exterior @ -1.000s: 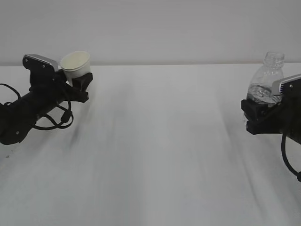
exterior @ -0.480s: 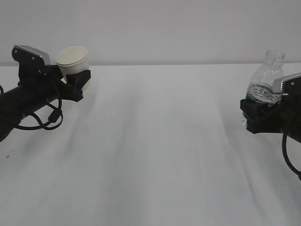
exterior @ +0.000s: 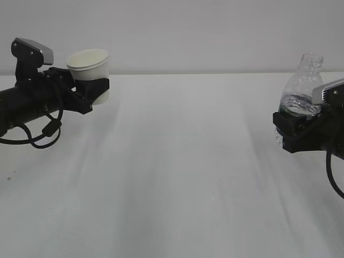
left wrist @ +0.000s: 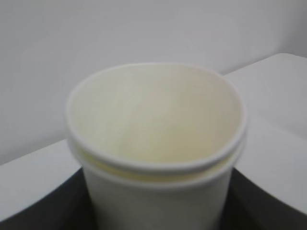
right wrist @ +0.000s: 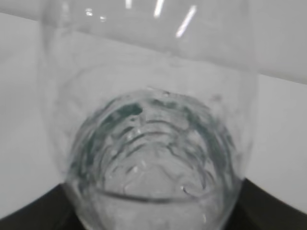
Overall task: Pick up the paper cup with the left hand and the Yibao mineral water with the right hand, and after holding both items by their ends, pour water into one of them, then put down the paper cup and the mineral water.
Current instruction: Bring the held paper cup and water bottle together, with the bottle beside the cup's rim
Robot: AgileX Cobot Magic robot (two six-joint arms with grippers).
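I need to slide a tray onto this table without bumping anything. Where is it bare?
The widest bare stretch of table lies in the middle, between the paper cup in the left gripper and the water bottle in the right gripper. The near edge is also bare. Both far sides are crowded by arms and cables.

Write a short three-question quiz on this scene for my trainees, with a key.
1. True or false: the paper cup is lying on its side on the table.
2. Which tool grips the Yibao mineral water? A) left tool B) right tool
3. Fill in: the bottle's neck has no ____.

Key:
1. False; the left tool holds it upright above the table.
2. B
3. cap
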